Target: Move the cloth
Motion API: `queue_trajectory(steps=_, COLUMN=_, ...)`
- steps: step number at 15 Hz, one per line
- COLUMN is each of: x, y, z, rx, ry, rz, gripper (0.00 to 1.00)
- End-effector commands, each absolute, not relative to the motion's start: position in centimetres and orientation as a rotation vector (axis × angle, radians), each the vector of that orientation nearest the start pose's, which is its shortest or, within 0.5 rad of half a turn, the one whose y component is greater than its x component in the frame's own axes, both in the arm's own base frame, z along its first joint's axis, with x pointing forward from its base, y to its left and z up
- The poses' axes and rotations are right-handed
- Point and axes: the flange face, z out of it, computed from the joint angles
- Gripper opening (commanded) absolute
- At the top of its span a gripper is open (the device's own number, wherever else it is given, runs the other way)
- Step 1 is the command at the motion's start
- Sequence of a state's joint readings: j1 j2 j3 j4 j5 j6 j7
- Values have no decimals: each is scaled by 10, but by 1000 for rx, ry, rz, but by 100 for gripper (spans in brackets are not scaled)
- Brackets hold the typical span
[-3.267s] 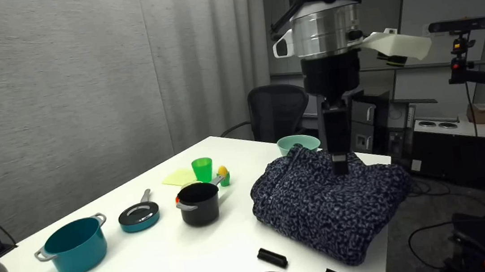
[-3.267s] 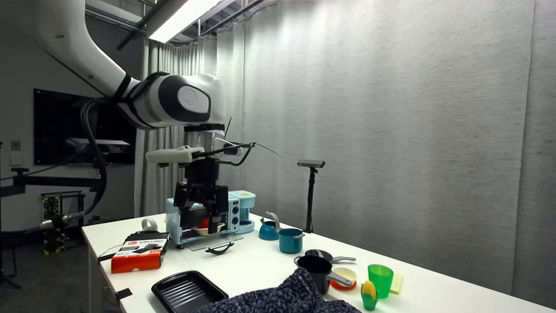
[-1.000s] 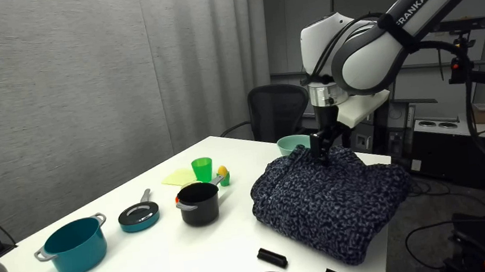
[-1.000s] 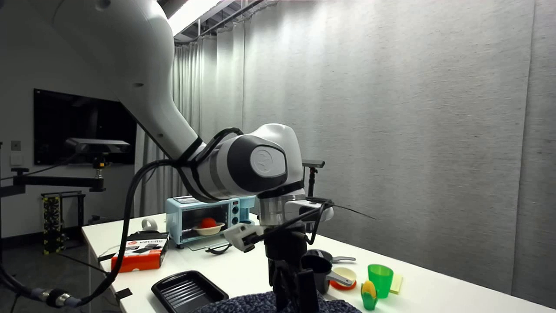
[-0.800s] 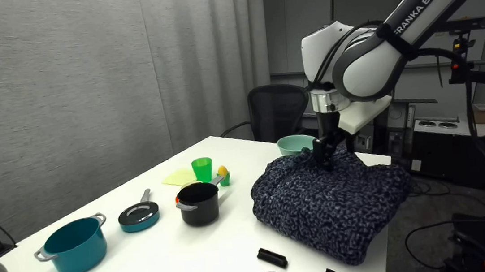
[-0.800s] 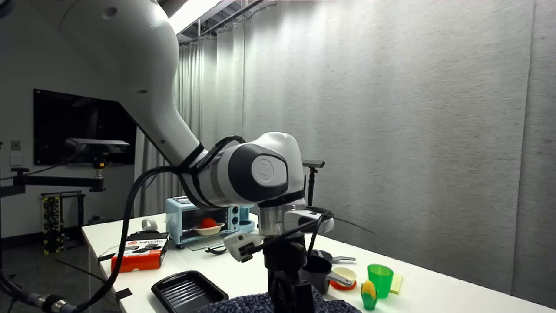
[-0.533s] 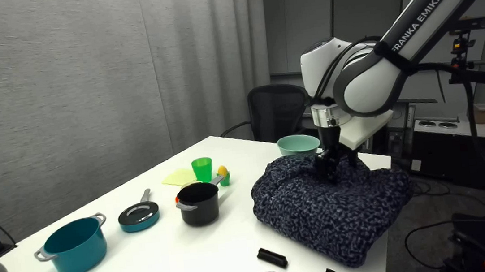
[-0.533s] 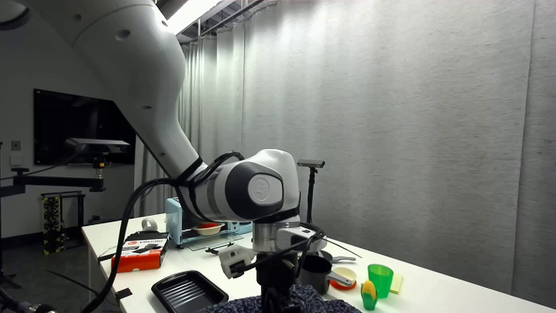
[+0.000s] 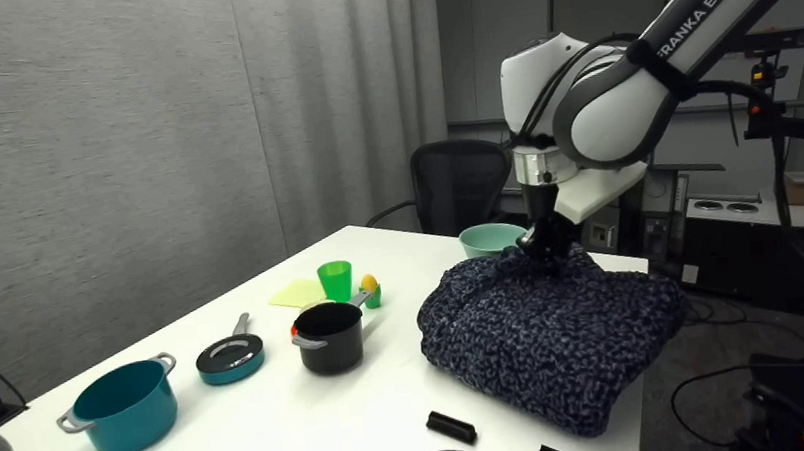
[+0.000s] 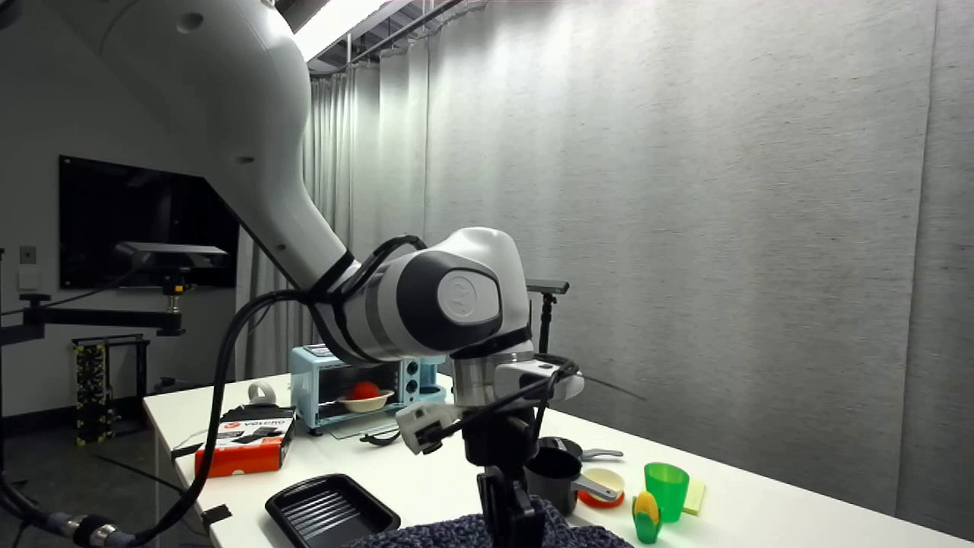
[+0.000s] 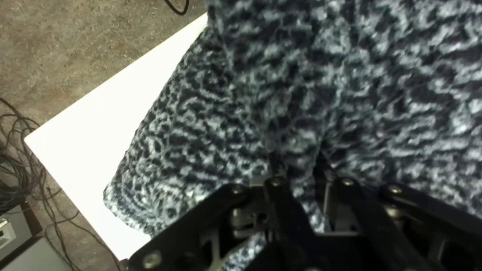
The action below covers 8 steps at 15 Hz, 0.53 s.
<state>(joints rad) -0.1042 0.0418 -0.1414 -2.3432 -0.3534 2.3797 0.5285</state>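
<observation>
The cloth (image 9: 542,345) lies thick and rumpled near a corner of the table (image 9: 268,441), one side seeming to poke past the edge in an exterior view. The claw (image 11: 298,162) points down into the top of it; in the wrist view a fold stands between its two fingers (image 11: 320,184), which sit close on either side, so I judge that it is gripping this fold, though the very tips are buried. The step in hand looks like the lift. To do it well, raise slowly at first and test the pinch, since one small fold must bear the whole cloth and the chunky knit may stretch or slip. Then go high enough for the hanging corners to clear the pale green bowl (image 9: 490,246) just behind, the black pot (image 9: 333,348) near it and the baking tray (image 10: 332,508), and travel gently so that nothing swings into them.
</observation>
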Motion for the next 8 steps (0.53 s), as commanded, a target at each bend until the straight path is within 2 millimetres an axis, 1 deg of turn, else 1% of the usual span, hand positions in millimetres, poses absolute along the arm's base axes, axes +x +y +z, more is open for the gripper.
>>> queue_trajectory(steps=1, x=491, y=-163, z=373, rx=-3313, ry=887, rz=-168, gripper=0)
queue_trajectory(steps=5, x=504, y=-211, z=429, rx=-3307, ry=989, rz=-309, gripper=0)
queue_trajectory(steps=6, x=507, y=-219, z=438, rx=-3295, ry=996, rz=-332, gripper=0)
queue_trajectory(steps=7, x=510, y=-223, z=444, rx=-3280, ry=995, rz=-354, gripper=0)
queue_trajectory(steps=8, x=513, y=-222, z=446, rx=-3254, ry=976, rz=-377, gripper=26)
